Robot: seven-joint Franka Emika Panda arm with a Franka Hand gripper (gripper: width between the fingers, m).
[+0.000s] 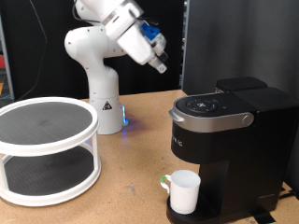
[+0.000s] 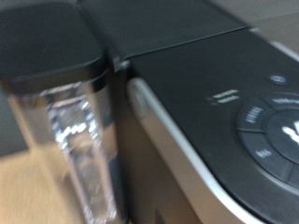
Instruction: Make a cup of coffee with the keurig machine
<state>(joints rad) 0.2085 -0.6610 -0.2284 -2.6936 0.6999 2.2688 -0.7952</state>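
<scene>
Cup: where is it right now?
Exterior view, bottom centre: the cup stands on the keurig's drip tray under the brew head, right of the round white rack. The claw is up above it.

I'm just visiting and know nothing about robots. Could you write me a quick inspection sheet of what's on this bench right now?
Surface: wooden table.
Job's things: white cup stands under the spout of the black keurig machine, lid down.
Clutter: white two-tier round rack at the exterior view's left.
Grippers: gripper raised in the air above the machine, holding nothing visible.
Cables: dark cords on the table by the machine, a thin one hanging at the exterior view's upper left.
Surroundings: dark panel behind the machine; a blue light at the robot's base.
</scene>
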